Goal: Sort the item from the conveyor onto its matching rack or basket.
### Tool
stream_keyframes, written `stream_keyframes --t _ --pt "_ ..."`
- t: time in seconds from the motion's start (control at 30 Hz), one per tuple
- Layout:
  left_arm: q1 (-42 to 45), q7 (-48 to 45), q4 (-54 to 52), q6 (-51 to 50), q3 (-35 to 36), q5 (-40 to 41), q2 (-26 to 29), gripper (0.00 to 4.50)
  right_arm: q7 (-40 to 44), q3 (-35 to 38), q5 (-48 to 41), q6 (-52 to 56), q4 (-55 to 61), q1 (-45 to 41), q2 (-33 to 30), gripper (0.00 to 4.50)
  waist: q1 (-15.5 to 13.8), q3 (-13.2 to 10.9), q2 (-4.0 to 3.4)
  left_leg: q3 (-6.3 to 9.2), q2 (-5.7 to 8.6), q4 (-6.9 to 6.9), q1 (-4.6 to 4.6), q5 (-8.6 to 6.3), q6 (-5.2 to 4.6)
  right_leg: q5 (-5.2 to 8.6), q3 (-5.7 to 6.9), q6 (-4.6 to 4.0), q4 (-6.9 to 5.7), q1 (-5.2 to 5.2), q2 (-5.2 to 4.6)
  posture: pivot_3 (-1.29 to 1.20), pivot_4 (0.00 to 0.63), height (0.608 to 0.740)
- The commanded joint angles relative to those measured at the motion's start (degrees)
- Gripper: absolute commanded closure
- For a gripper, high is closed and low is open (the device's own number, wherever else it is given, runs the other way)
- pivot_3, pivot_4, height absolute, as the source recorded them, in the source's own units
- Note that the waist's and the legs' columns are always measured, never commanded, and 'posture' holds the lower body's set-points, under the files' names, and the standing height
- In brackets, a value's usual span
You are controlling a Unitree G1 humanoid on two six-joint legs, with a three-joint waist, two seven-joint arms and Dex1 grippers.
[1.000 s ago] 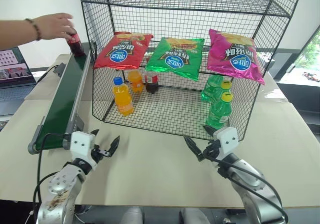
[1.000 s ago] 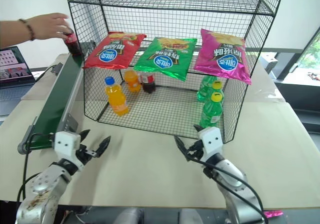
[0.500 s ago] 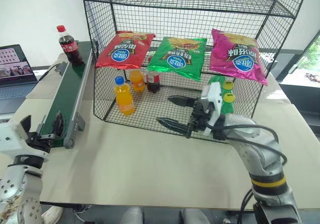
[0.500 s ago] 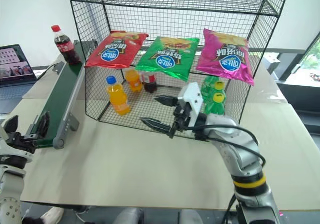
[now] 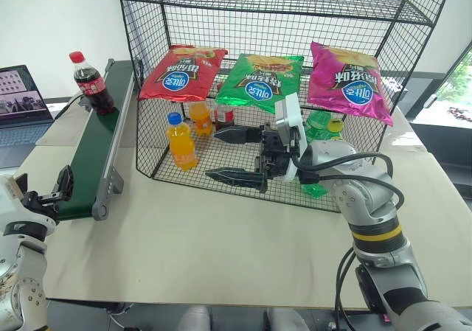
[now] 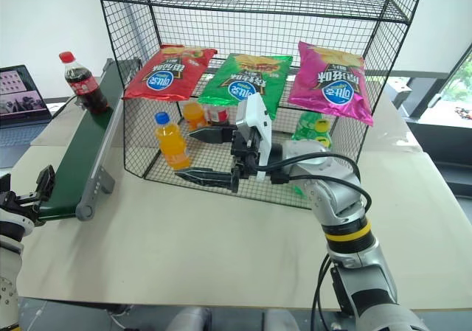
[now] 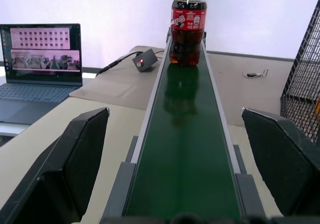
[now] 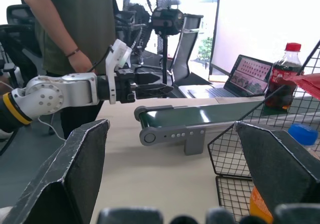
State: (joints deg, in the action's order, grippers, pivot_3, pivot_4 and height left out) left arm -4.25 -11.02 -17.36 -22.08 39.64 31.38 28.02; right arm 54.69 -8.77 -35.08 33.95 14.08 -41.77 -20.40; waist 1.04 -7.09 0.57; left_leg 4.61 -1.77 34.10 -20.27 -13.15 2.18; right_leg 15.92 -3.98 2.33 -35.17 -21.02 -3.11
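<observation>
The item, a cola bottle point(image 5: 87, 82) with a red cap and label, stands upright on the far part of the dark green conveyor point(image 5: 94, 143), which runs along the left side of the black wire rack point(image 5: 280, 7). My left gripper point(image 5: 57, 189) is open at the belt's near end, and its wrist view looks straight up the conveyor point(image 7: 185, 149) at the cola bottle point(image 7: 187, 27). My right gripper point(image 5: 214, 154) is open and empty. It hangs level in front of the rack's lower tier and points left toward the belt.
Red, green and pink chip bags point(image 5: 258, 80) lie on the rack's middle tier. Below them stand orange soda bottles point(image 5: 181, 141), a second cola bottle point(image 5: 224, 119) and green bottles point(image 5: 324, 128). A laptop point(image 5: 22, 95) sits at the far left. A person point(image 8: 75, 29) stands beyond the table.
The person's hand let go of the cola bottle and withdrew; the bottle has ridden the belt toward me. My right gripper rose and swung left. My left gripper moved out left to the belt's end.
</observation>
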Motion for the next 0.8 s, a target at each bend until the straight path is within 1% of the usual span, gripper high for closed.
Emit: stream_keyframes --t 0.03,0.23,0.63,0.8 --pt "1.4 -0.5 0.1 1.8 1.0 -1.1 1.9 0.00 0.4 0.4 -0.9 -0.5 1.2 -2.1 0.5 0.04 0.0 0.0 0.00 0.00 0.00 0.00 0.00 0.01 0.01 0.00 0.00 -0.01 -0.02 -0.01 0.00 0.00 0.150 0.738" --pt "1.7 -0.2 1.0 2.1 0.5 -2.8 1.5 0.00 0.2 0.9 -0.9 -0.4 1.3 -2.0 0.8 0.04 0.0 0.0 0.00 -0.01 -0.01 -0.01 0.00 0.01 0.01 -0.01 0.00 -0.02 -0.01 -0.02 0.01 0.00 0.150 0.738" --pt "2.7 -1.0 2.9 1.8 0.5 -3.4 2.8 0.00 0.3 1.3 -1.0 -0.3 1.1 -2.1 0.7 0.04 0.0 0.0 0.00 -0.02 -0.01 -0.05 0.00 0.01 0.01 -0.01 0.01 -0.02 -0.01 -0.05 0.01 0.00 0.150 0.738" --pt "3.3 -1.9 3.0 1.2 -0.6 -3.3 3.0 0.00 -0.1 1.4 -1.2 0.1 1.4 -2.3 0.7 0.04 0.0 0.0 0.00 -0.02 -0.02 -0.06 0.00 0.01 0.01 -0.01 0.00 -0.02 -0.01 -0.05 0.01 0.00 0.150 0.738"
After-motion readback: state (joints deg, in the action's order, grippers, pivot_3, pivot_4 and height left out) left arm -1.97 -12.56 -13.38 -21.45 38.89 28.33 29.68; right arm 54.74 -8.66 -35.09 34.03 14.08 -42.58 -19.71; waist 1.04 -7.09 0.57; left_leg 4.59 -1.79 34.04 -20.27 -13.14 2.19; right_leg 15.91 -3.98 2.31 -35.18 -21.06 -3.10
